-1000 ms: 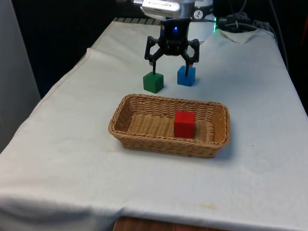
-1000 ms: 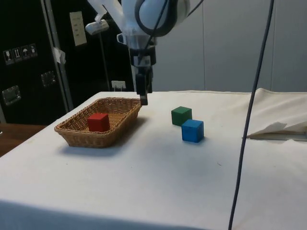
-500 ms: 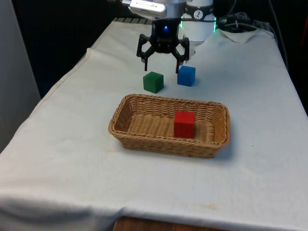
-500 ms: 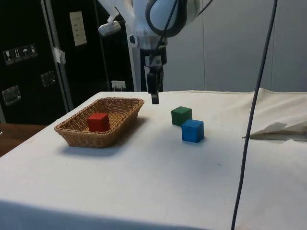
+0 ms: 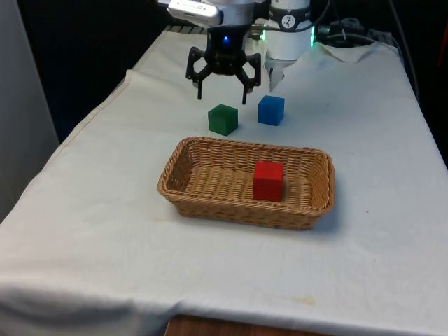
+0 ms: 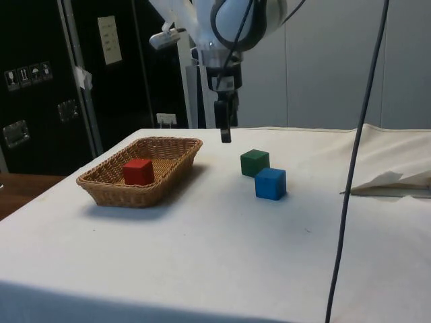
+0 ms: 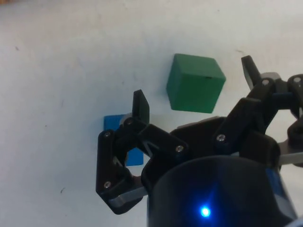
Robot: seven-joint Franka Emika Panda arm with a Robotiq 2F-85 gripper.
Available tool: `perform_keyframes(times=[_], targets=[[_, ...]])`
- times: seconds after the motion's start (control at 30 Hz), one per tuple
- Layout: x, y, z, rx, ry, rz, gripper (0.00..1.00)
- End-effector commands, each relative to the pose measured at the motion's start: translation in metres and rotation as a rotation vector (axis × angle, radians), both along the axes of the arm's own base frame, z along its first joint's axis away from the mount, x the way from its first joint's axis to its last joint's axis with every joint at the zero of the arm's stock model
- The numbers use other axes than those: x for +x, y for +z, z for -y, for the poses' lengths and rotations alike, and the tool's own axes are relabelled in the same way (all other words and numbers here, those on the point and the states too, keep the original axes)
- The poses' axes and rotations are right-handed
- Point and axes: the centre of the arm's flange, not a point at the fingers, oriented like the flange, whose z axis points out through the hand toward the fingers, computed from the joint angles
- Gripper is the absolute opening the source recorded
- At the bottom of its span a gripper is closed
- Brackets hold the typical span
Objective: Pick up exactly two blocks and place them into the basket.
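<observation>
Behind the tool, blue block half-hidden.

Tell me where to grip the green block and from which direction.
Come straight down on the green block with the open gripper and close on two opposite vertical side faces. It sits flat on the cloth, clear of the blue block, so there should be room for a finger on each side.

A white cloth covers the table; dark cabinets and a pale wall stand behind.
</observation>
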Motion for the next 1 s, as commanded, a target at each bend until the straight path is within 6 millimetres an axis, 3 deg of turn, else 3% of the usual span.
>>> perform_keyframes(times=[0.0, 0.23, 0.63, 0.97], targets=[[-0.003, 0.000, 0.005, -0.002, -0.006, 0.002, 1.00], [-0.008, -0.003, 0.011, 0.000, -0.025, -0.011, 1.00], [-0.040, -0.018, 0.013, 0.026, -0.054, -0.004, 1.00], [-0.054, -0.032, 0.022, 0.022, -0.082, -0.010, 1.00]])
